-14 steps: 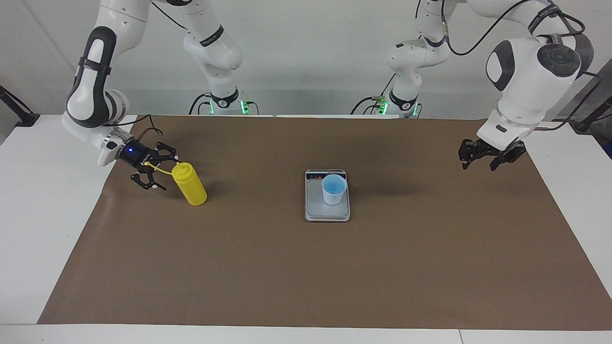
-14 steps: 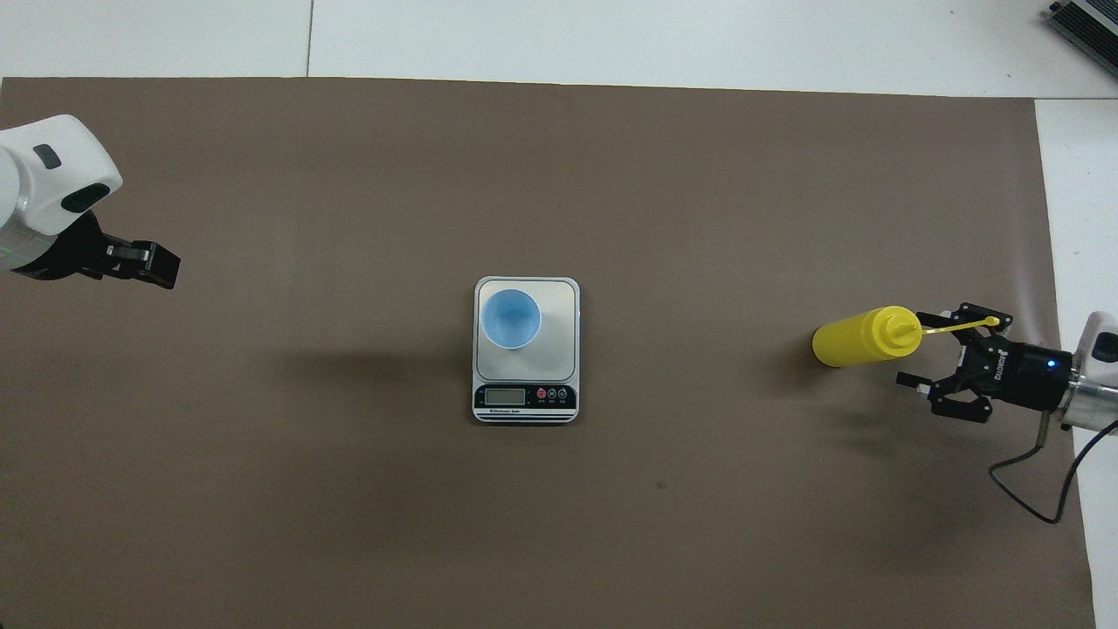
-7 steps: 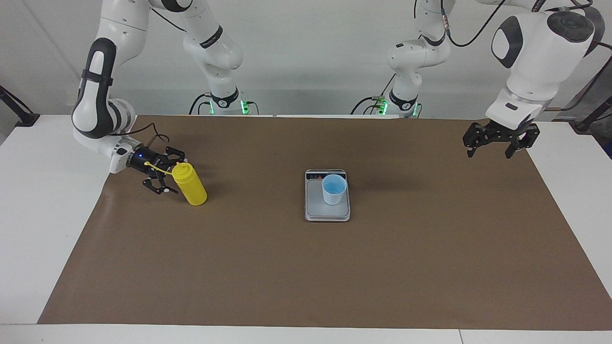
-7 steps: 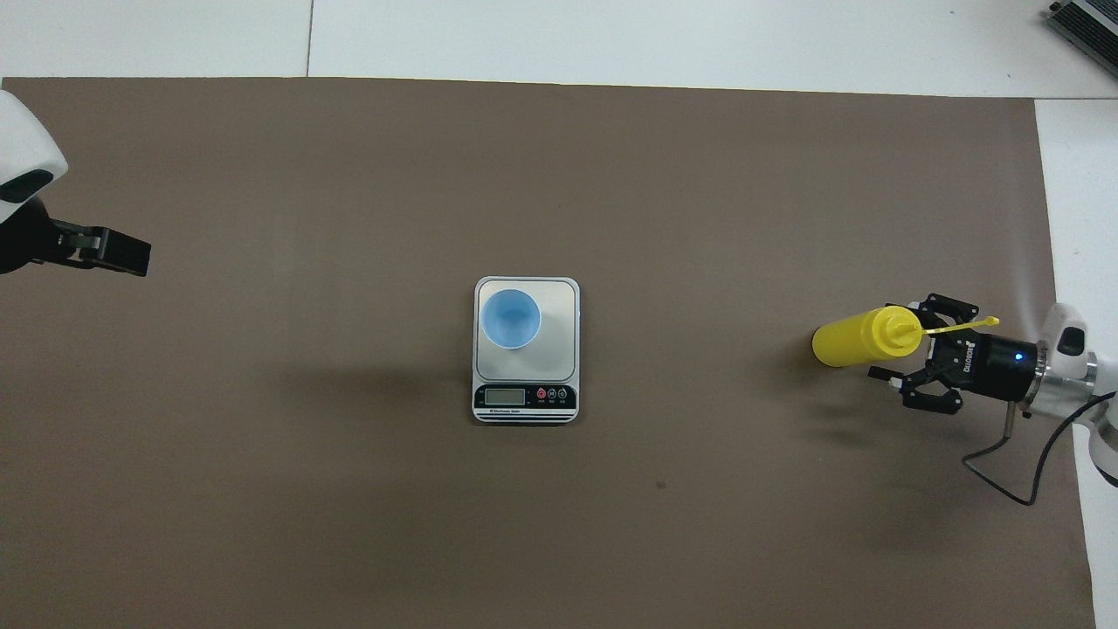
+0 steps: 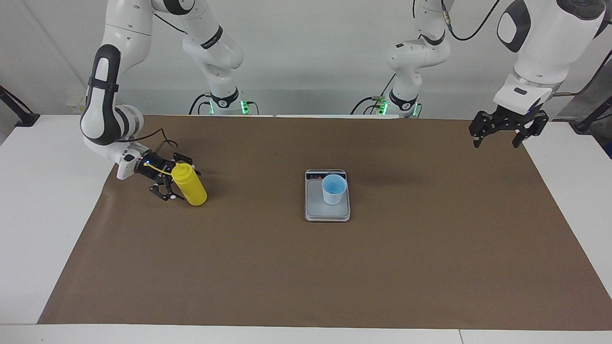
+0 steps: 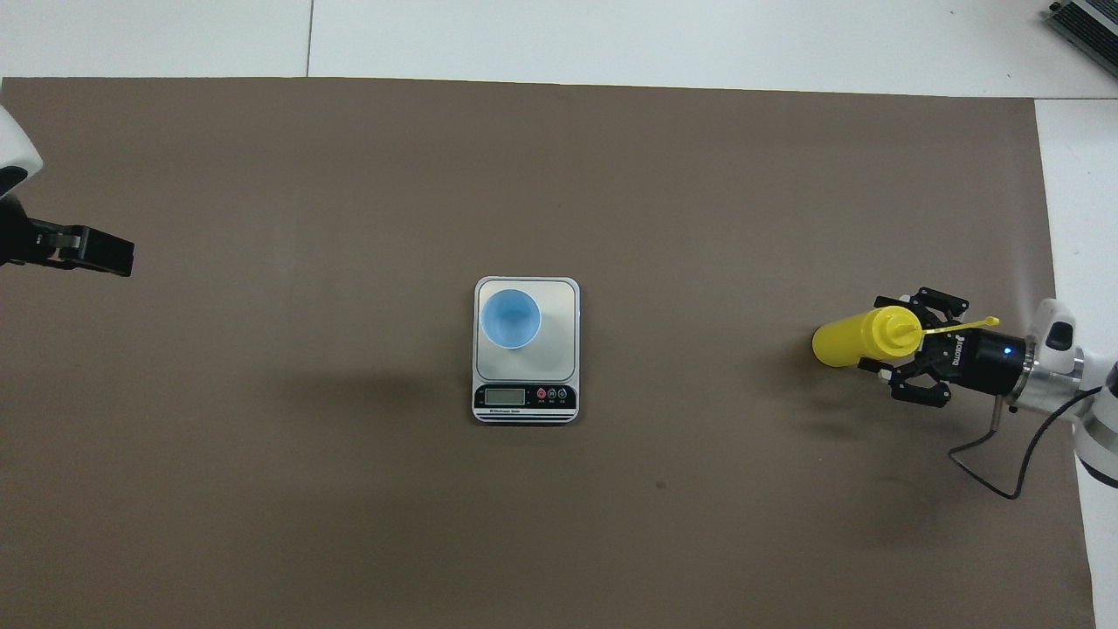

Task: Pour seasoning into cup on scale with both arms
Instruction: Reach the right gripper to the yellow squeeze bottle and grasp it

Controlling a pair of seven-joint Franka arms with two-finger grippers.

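The seasoning, a yellow squeeze bottle (image 5: 191, 187) (image 6: 845, 342), stands upright on the mat toward the right arm's end of the table. My right gripper (image 5: 178, 180) (image 6: 880, 334) lies low and level, open, one finger on each side of the bottle's upper part. Whether the fingers touch it I cannot tell. The bottle's yellow cap strap (image 6: 956, 326) trails back over the gripper. The pale blue cup (image 5: 333, 189) (image 6: 510, 318) stands on the silver-grey scale (image 5: 327, 211) (image 6: 555, 342) mid-table. My left gripper (image 5: 497, 140) (image 6: 92, 253) hangs open and empty, high over the mat's edge at the left arm's end.
A brown mat (image 5: 306, 272) (image 6: 349, 489) covers most of the white table. The right gripper's black cable (image 6: 1004, 476) loops over the mat beside its wrist. The scale's display strip (image 6: 524, 397) faces the robots. A grey device (image 6: 1087, 22) sits at the table's corner.
My right gripper has slid forward from beside the bottle until its open fingers straddle it. The left arm has risen and drawn back toward its own end of the table.
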